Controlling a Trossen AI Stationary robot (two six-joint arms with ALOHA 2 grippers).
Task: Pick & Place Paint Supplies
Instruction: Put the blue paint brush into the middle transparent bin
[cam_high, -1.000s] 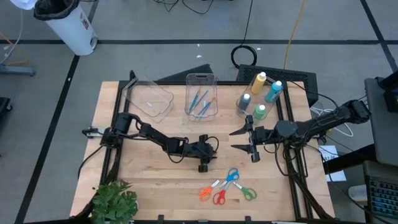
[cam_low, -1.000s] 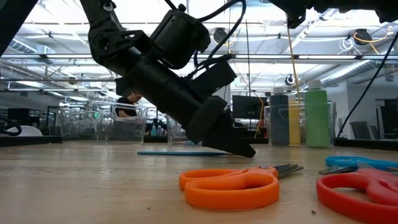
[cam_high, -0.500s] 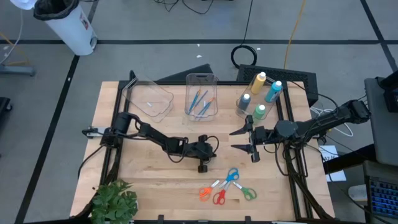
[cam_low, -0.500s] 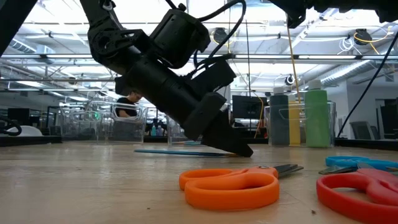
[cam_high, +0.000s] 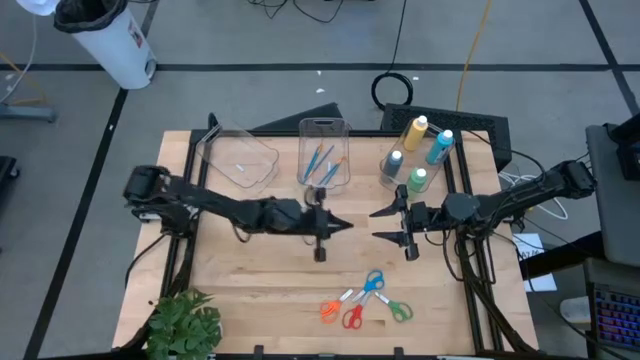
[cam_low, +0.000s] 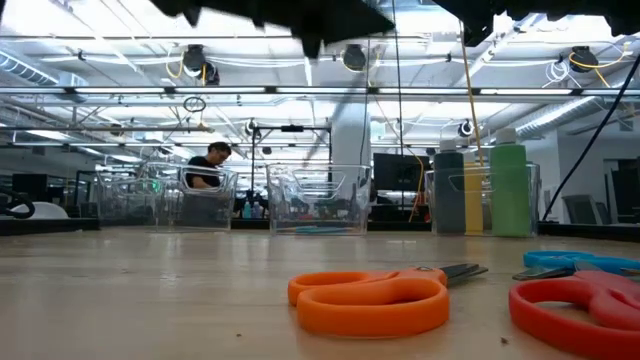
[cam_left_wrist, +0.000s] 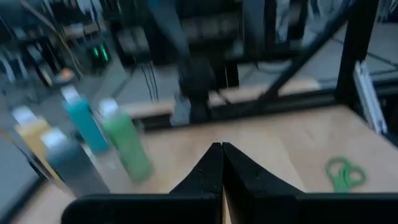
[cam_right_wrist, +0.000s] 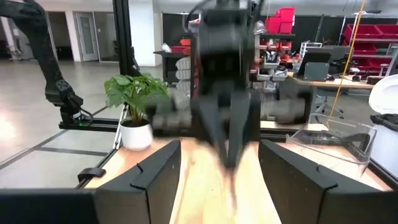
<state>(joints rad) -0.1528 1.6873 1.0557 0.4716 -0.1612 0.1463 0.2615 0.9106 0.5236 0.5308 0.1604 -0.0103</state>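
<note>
Left gripper (cam_high: 338, 225) clenched, fingers together (thin paintbrush held) — above mid-table, near the brush bin (cam_high: 324, 160). Right gripper (cam_high: 384, 224) released, jaws spread — right of mid-table.

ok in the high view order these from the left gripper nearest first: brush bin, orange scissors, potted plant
From the shut left gripper:
1. Brush bin, just behind it at mid-table.
2. Orange scissors, toward the front edge.
3. Potted plant, front left corner, farthest.
</note>
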